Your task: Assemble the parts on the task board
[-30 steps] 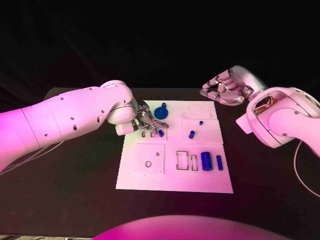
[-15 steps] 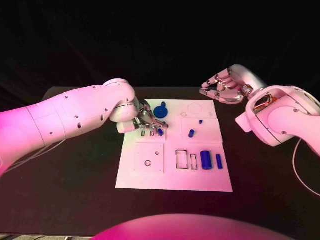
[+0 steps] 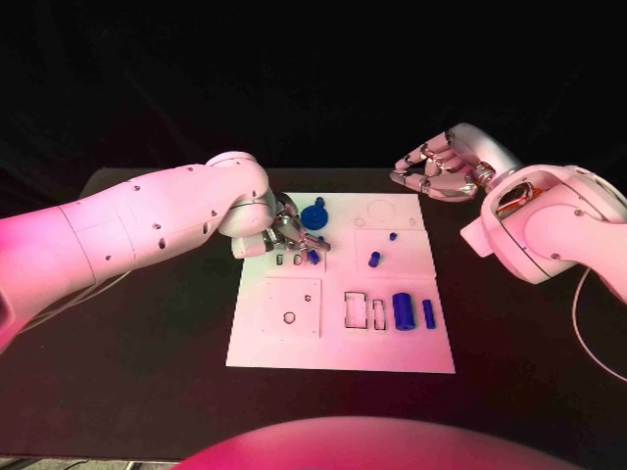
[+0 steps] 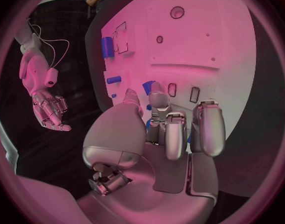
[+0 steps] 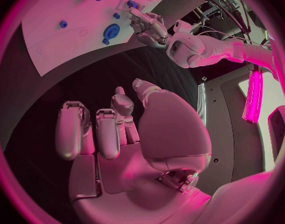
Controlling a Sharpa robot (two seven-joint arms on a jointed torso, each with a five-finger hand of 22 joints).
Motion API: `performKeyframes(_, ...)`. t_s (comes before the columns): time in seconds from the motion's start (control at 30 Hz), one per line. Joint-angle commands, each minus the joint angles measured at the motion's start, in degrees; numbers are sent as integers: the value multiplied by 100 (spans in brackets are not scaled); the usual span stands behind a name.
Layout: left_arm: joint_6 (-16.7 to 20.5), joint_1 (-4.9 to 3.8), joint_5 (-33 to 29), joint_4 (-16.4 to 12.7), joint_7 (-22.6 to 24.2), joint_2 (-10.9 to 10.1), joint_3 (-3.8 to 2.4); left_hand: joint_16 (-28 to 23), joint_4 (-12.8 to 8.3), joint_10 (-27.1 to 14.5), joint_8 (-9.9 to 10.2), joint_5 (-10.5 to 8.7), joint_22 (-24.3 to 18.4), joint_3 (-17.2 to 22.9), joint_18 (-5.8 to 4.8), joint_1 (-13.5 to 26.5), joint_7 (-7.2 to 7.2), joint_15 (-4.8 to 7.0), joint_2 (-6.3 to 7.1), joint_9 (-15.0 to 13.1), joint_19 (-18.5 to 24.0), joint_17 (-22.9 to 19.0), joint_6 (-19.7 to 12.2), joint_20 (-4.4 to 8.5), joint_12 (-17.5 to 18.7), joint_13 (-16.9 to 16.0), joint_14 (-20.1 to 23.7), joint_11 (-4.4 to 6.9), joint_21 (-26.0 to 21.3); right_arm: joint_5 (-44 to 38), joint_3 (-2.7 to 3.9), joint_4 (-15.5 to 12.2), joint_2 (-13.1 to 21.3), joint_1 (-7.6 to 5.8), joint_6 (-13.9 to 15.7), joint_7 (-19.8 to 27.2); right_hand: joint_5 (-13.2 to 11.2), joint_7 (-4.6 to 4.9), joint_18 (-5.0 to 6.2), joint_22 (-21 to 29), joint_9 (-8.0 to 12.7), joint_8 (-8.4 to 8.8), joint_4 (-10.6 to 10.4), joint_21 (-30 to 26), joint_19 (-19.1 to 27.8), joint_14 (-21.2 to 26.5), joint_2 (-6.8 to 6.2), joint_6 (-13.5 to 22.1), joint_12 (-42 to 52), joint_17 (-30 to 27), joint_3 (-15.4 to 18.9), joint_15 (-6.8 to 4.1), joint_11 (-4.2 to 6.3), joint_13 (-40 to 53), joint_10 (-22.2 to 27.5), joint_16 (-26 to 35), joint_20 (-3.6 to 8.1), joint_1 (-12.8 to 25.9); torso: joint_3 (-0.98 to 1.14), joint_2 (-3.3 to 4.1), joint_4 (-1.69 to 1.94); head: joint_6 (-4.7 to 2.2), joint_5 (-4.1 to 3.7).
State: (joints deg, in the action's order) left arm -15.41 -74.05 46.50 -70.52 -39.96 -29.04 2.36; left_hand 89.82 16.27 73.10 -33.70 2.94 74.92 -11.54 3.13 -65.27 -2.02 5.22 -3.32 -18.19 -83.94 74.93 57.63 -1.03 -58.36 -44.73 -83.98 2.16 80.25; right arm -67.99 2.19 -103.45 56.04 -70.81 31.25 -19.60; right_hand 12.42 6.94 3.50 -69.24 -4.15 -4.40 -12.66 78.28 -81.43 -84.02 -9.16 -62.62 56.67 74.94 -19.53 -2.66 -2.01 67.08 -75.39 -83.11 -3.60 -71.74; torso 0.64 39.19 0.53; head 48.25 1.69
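Note:
The white task board (image 3: pixel 342 352) lies mid-table. My left hand (image 3: pixel 293 237) hovers low over its upper left area, beside a round blue part (image 3: pixel 313 215). In the left wrist view a small blue part (image 4: pixel 147 86) lies on the board just beyond the fingertips, right next to two small slots (image 4: pixel 172 89). That part (image 3: pixel 313 258) also shows in the head view. My right hand (image 3: pixel 441 171) hangs in the air beyond the board's far right corner, fingers loosely bent, holding nothing. The right wrist view looks past its own hand (image 5: pixel 111 129) at the left hand (image 5: pixel 148 27).
On the board's right half sit a thick blue cylinder (image 3: pixel 403 315), a thinner one (image 3: pixel 429 314), a short peg (image 3: pixel 374 261) and a tiny stud (image 3: pixel 393 237). Empty rectangular recesses (image 3: pixel 356 311) lie beside the cylinders. Bare black table (image 3: pixel 144 372) surrounds the board.
The left arm has rolled slightly but its hand has barely moved, still over the same slots. The right hand has barely moved.

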Motion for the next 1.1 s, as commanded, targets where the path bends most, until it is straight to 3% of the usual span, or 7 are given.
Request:
performKeyframes(0.03, -166, -3, 65, 20, -379, 29, 0, 18, -23, 46, -29, -11, 562, -5, -56, -38, 0, 22, -48, -8, -244, 1507, 43, 29, -25, -9, -602, -15, 8, -2, 2, 3, -7, -2, -74, 23, 39, 5, 85, 8, -1, 30, -3, -29, 40, -423, -16, 43, -31, 798, 19, 47, -5, -13, 49, 30, -15, -16, 1, 3, 2, 7, -5)
performKeyframes(1.1, -129, 21, 198, 202, -382, 205, 3, 18, -146, 62, -70, -10, 604, 52, -63, -339, 4, 25, -107, -32, -255, 1507, 30, 29, -56, -67, -602, -11, 41, 12, 1, 61, -50, -3, -111, 14, 55, 3, 86, 14, -2, 29, -8, -33, 41, -424, -10, 40, -31, 798, 27, 46, -3, -14, 49, 30, -16, -14, 8, 0, 4, 34, -14)
